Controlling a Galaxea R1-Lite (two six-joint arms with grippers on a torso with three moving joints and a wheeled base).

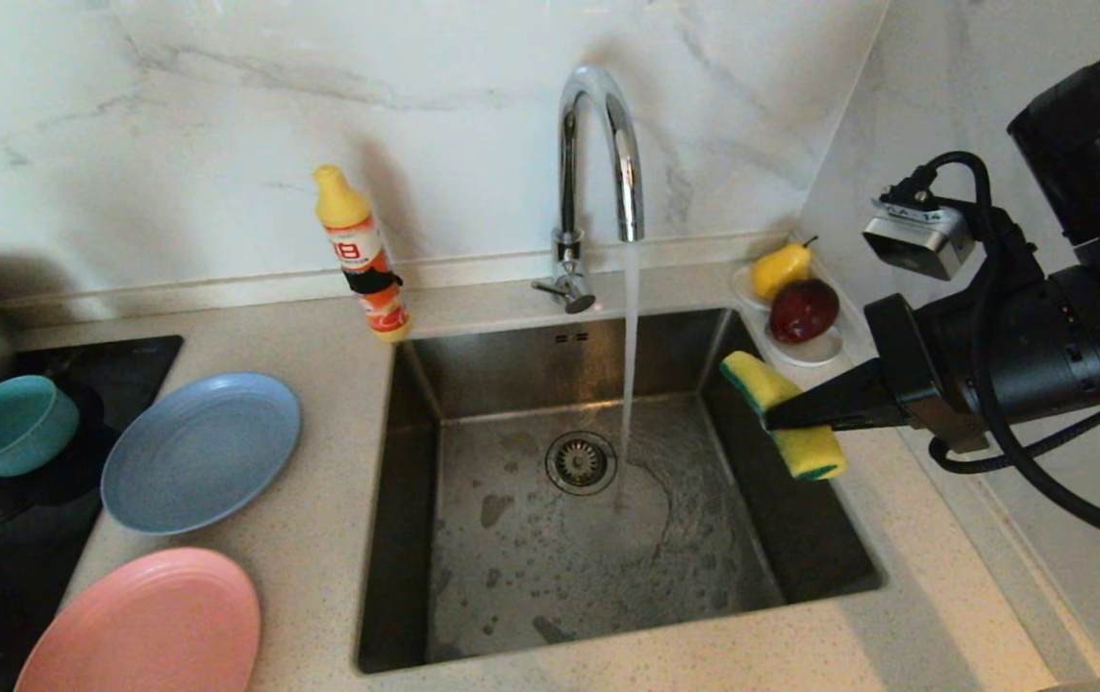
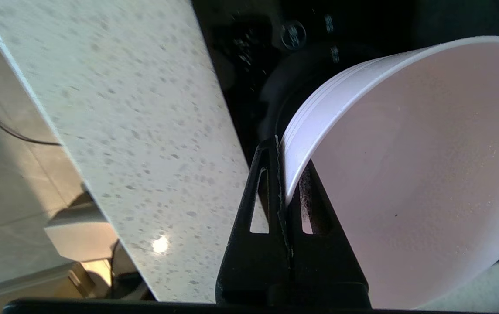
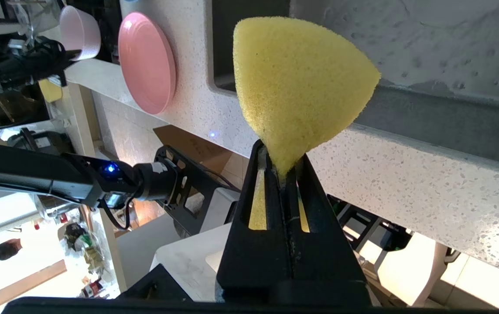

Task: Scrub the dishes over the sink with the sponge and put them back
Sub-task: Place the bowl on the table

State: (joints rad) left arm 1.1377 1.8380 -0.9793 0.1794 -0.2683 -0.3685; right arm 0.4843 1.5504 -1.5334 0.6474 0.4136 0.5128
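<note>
Sponge (image 1: 781, 413) is being pinched by right gripper (image 1: 773, 419) over sink's (image 1: 473, 365) right edge | pale pink dish (image 2: 411, 174) is being clamped by left gripper (image 2: 285, 174) at worktop's (image 2: 136, 131) left end

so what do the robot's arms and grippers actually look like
Both are black. The right gripper ends in flat wedge-shaped fingers with long slots cut through them, and the left gripper has the same slotted shape. Behind the right gripper sits a bulky black wrist with thick black cables looping around it and a small silver camera box with a white label on top.
</note>
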